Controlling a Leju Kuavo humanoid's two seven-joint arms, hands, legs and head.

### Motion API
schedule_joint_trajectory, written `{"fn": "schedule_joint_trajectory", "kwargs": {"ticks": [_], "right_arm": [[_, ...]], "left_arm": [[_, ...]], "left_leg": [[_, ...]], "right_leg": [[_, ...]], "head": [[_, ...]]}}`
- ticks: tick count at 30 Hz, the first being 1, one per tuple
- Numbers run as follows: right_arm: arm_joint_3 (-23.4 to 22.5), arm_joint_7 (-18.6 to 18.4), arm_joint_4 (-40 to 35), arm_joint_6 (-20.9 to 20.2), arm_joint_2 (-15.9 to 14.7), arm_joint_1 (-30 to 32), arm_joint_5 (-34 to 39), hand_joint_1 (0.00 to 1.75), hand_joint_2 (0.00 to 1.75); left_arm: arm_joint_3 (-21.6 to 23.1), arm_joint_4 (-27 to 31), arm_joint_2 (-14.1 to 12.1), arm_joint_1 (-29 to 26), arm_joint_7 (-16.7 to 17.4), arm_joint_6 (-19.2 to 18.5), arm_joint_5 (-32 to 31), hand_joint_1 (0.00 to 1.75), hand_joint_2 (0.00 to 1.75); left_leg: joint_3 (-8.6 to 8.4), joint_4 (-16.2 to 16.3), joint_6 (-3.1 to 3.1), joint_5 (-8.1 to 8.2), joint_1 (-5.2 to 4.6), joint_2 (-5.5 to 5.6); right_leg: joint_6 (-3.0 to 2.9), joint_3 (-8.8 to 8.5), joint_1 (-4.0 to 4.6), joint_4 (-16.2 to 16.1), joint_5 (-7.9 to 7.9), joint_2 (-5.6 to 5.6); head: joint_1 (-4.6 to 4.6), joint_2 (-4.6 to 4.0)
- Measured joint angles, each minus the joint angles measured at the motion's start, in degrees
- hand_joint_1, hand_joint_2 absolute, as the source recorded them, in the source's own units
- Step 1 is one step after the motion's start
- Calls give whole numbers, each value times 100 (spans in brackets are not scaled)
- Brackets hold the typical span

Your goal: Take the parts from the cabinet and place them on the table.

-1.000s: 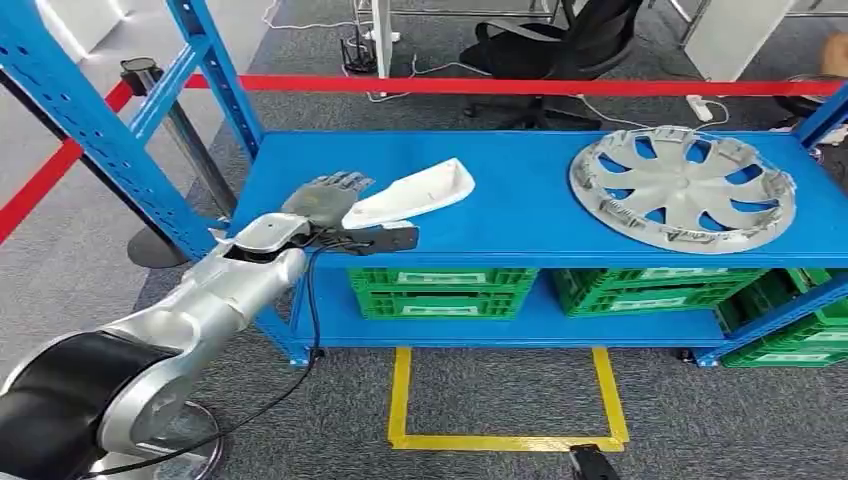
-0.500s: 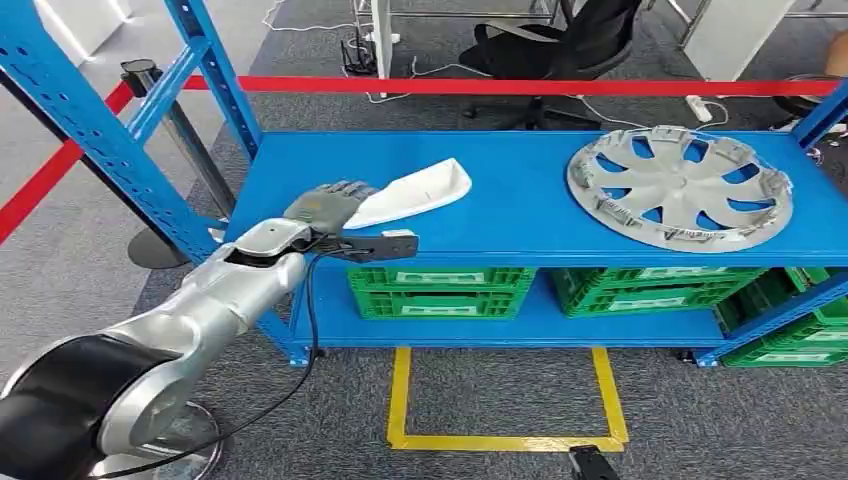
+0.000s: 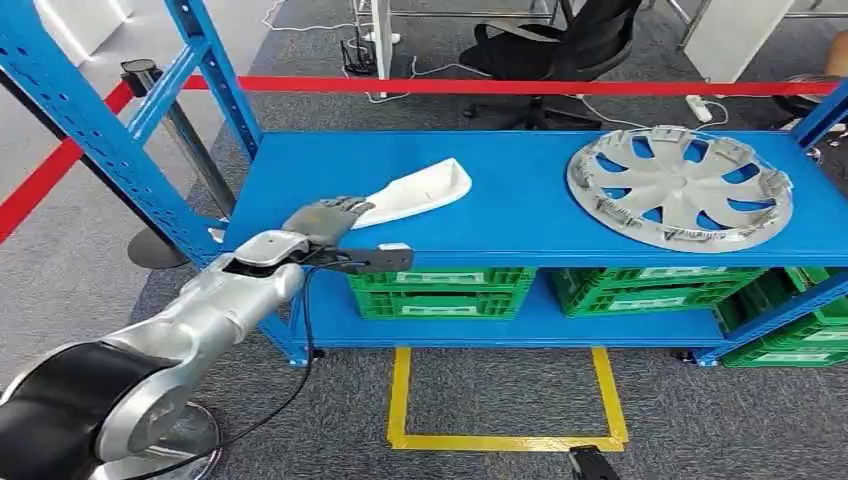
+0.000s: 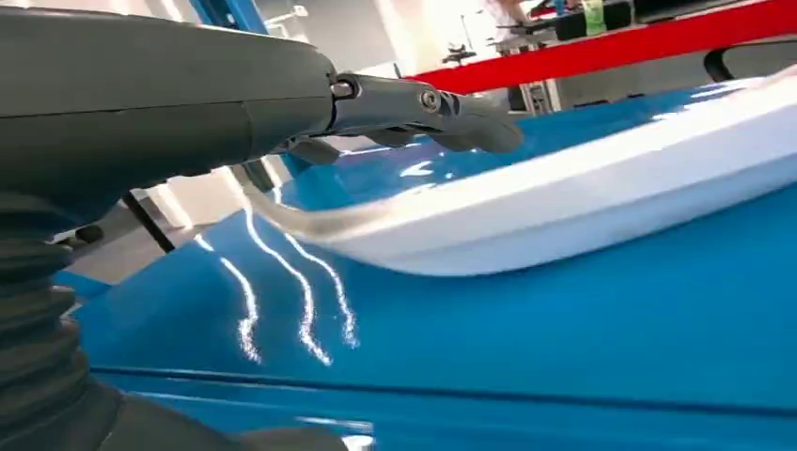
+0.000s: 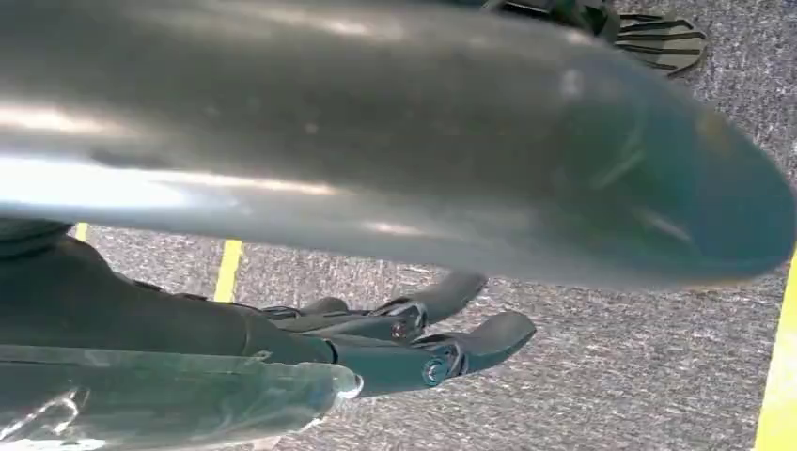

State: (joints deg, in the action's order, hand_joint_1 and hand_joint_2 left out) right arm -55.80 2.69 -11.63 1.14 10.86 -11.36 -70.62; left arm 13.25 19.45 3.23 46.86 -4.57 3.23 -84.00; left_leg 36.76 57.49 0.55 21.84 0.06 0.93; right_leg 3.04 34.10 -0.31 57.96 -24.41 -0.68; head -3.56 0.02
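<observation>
Setting: blue metal cabinet (image 3: pixel 520 215) on grey carpet, red barrier tape behind, green crates (image 3: pixel 440 290) on the lower shelf.
Parts: white plastic part (image 3: pixel 415 192) lies flat on the top shelf near the left end; silver wheel cover (image 3: pixel 680 187) well apart at the right end.
Left hand (image 3: pixel 325 215): at the white part's near end, fingers extended over it, holding nothing.
Right hand (image 5: pixel 414 338): hangs over the floor, fingers loosely apart, empty.
Risk: thin, slick part may slide away on the glossy shelf if the fingers push instead of hooking under.
View difference: left wrist view shows the gap under the part's raised edge; head view shows the overall layout.
</observation>
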Motion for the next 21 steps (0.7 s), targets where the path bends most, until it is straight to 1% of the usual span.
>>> {"fn": "schedule_joint_trajectory", "kwargs": {"ticks": [10,21], "right_arm": [[2,7,0,7,-2,1,-22,0,0],[-2,20,0,7,-2,28,9,0,0]], "left_arm": [[2,-55,-15,-75,-17,-52,-55,0,175],[2,-57,4,-113,4,61,-76,0,175]], "left_leg": [[0,0,0,0,0,0],[0,0,0,0,0,0]], "right_leg": [[0,0,0,0,0,0],[0,1,0,0,0,0]], "head": [[0,0],[0,0]]}}
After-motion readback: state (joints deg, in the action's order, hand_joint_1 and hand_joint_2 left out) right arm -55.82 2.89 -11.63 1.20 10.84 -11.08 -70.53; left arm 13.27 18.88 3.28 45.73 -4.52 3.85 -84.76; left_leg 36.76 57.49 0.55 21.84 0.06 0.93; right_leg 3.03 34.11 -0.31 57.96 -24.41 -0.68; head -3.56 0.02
